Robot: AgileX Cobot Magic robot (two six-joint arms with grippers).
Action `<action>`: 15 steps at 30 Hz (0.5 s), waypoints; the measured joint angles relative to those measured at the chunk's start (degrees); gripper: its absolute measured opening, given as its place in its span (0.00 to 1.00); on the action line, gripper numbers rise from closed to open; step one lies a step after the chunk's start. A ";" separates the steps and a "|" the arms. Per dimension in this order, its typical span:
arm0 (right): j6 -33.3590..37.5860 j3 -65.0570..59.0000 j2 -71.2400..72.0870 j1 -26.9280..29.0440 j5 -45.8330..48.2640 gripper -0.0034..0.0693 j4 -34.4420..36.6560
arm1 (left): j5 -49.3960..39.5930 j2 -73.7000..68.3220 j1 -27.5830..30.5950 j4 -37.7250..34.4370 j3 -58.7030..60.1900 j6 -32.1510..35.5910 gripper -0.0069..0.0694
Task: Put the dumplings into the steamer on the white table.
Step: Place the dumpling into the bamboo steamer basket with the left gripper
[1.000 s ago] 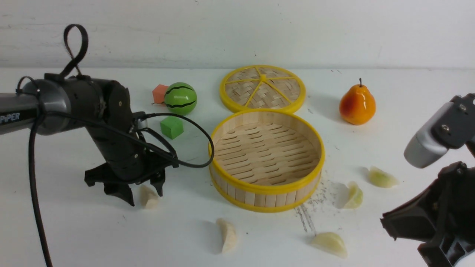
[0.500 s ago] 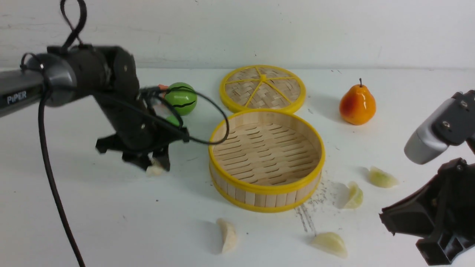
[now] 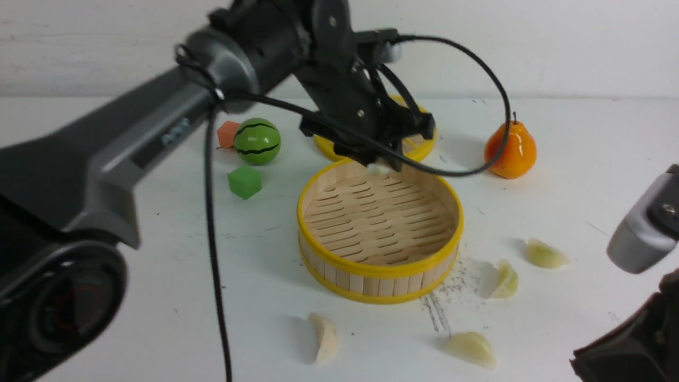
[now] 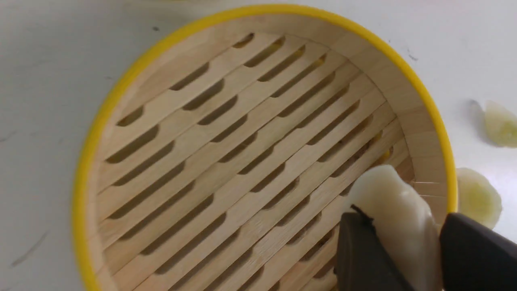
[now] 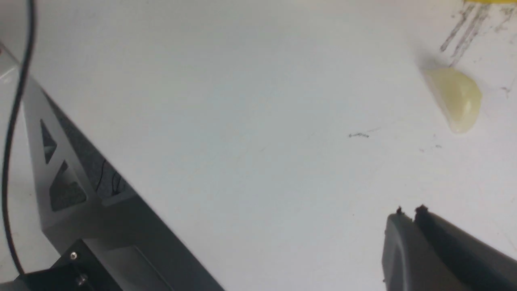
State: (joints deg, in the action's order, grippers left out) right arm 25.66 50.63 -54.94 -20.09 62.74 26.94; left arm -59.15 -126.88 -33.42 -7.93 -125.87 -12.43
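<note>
Pinching a cream-white dumpling (image 4: 394,198) between the pads of my left gripper (image 4: 404,230), I am holding it in the air above the steamer (image 3: 379,268), over the far part of its ring (the slatted floor is lying below and a little toward me). Its long axis is running out past my fingertips, so I am judging that letting go here would be dropping it just inside the far wall; drifting toward the middle looks safer. On the white table (image 3: 159,297) a loose cream dumpling (image 3: 324,337) is lying in front of the steamer, with a yellowish dumpling (image 3: 472,348) and two greenish dumplings (image 3: 506,279) to its right. My right gripper (image 5: 410,211) is hanging in the air near those, clenched on nothing.
</note>
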 joint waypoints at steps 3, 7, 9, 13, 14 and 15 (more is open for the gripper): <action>-0.72 0.00 2.48 0.00 0.71 0.09 0.00 | 2.17 -4.78 -1.95 2.10 -2.81 -1.62 0.40; -0.91 0.00 4.52 0.00 1.03 0.09 0.00 | 6.69 -9.30 -2.50 6.01 -5.01 -7.47 0.40; -0.91 0.00 4.85 0.00 1.29 0.10 -0.05 | 8.06 -10.41 -2.44 7.14 -5.20 -8.95 0.40; -0.91 0.00 5.11 0.00 3.00 0.10 -0.16 | 11.64 -13.83 -2.34 11.23 -5.45 -11.08 0.40; -0.91 0.00 5.11 0.00 3.16 0.10 -0.29 | 12.15 -14.27 -2.32 11.44 -5.45 -11.13 0.40; -0.91 0.00 5.11 0.00 3.29 0.10 -0.36 | 12.50 -14.58 -2.32 11.50 -5.45 -11.19 0.40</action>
State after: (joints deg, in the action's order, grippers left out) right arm 24.75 50.63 -49.83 -20.09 66.03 26.58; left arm -46.65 -141.46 -35.73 3.56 -131.32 -23.63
